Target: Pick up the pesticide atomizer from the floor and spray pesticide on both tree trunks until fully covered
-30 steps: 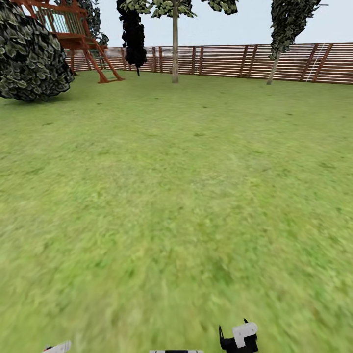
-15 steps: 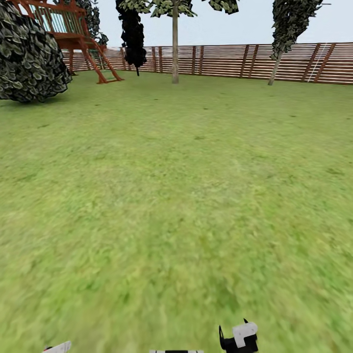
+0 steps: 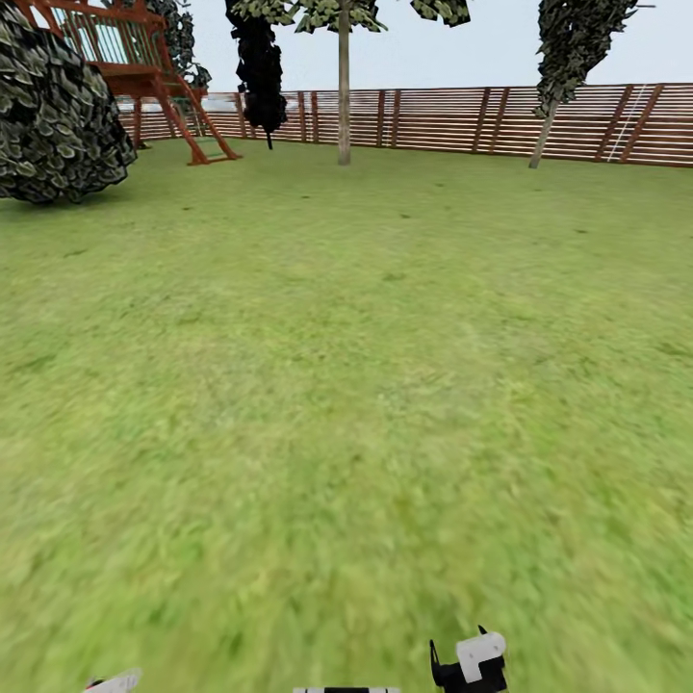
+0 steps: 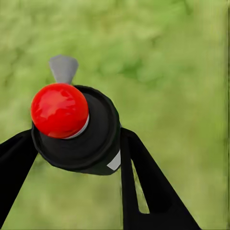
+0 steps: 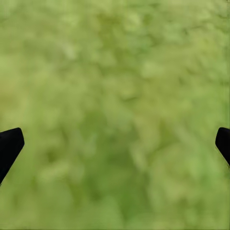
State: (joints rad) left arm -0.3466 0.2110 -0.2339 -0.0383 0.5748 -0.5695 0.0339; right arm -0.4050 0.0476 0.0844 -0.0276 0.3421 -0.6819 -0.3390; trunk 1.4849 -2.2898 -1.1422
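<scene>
Two black fingers (image 4: 132, 187) of the left gripper (image 4: 76, 158) clamp the pesticide atomizer (image 4: 74, 127), its red cap up over the grass (image 3: 366, 404). Right gripper (image 5: 115, 143) fingers spread wide, holding nothing. Pickup looks done; spraying remains. One straight trunk (image 3: 344, 96) stands far ahead by the fence (image 3: 462, 120); I cannot tell whether it is a target tree.

The camera has moved slightly forward, so the bush (image 3: 60, 120) sits nearer the left edge.
</scene>
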